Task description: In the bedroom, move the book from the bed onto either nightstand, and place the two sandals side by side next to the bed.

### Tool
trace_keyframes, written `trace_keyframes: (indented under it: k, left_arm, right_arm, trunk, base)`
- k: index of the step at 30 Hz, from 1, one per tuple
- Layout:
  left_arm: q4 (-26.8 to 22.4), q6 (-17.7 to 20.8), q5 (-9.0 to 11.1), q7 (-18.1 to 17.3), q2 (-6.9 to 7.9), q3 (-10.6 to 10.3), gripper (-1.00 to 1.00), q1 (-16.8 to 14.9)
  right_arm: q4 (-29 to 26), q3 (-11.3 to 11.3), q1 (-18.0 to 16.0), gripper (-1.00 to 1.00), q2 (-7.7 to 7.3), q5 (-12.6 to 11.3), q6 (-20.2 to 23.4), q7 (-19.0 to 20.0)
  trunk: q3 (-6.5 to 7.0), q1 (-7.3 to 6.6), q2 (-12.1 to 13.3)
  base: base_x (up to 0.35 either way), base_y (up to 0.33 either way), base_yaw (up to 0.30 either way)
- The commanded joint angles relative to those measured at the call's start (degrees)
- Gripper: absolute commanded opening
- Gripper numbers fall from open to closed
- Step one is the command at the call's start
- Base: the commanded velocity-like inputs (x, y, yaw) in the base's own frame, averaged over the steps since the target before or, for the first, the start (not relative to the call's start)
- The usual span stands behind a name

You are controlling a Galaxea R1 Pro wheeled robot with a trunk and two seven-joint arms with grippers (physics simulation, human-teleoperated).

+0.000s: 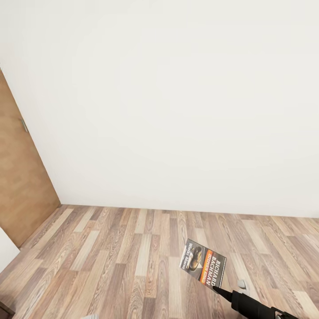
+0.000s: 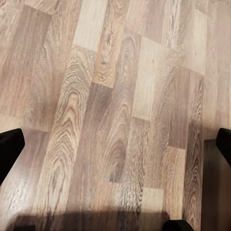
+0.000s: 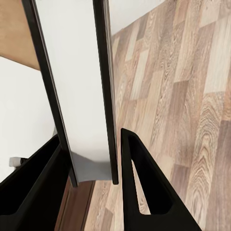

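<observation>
My right gripper (image 1: 218, 289) is shut on the book (image 1: 203, 262) and holds it above the wood-plank floor (image 1: 133, 257) at the lower right of the head view. Its dark cover with an oval picture, orange band and white lettering faces the head camera. In the right wrist view the book (image 3: 86, 96) stands edge-on, its white pages between dark covers, clamped between the fingers of the right gripper (image 3: 91, 139). My left gripper (image 2: 115, 147) is open over bare floor, with nothing between its black fingertips (image 2: 9, 149). The bed, the nightstand and the sandals are out of view.
A plain white wall (image 1: 177, 110) stands straight ahead and meets the floor a short way off. A brown wooden door (image 1: 22, 177) is at the left. A white edge (image 1: 5, 248) juts in at the lower left.
</observation>
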Motion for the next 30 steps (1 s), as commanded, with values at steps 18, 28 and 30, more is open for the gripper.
trace_keyframes:
  k: [18,28,30]
  left_arm:
    - [0.1,0.0,0.1,-0.4,-0.02,0.3,1.00,0.0]
    - [0.1,0.0,0.1,-0.4,-0.02,0.3,1.00,0.0]
    - [0.1,0.0,0.1,-0.4,-0.02,0.3,1.00,0.0]
  right_arm:
    - [0.0,-0.1,0.0,-1.00,0.01,-0.2,0.6,0.2]
    - [0.0,-0.1,0.0,-1.00,-0.02,-0.2,0.6,0.1]
    - [0.0,-0.1,0.0,-1.00,0.01,-0.2,0.6,0.1]
  trunk:
    - [1.58,0.01,0.0]
    - [2.49,0.01,0.0]
    - [2.60,0.01,0.0]
  base:
    - [0.000,0.000,0.000]
    - [0.000,0.000,0.000]
    - [0.000,0.000,0.000]
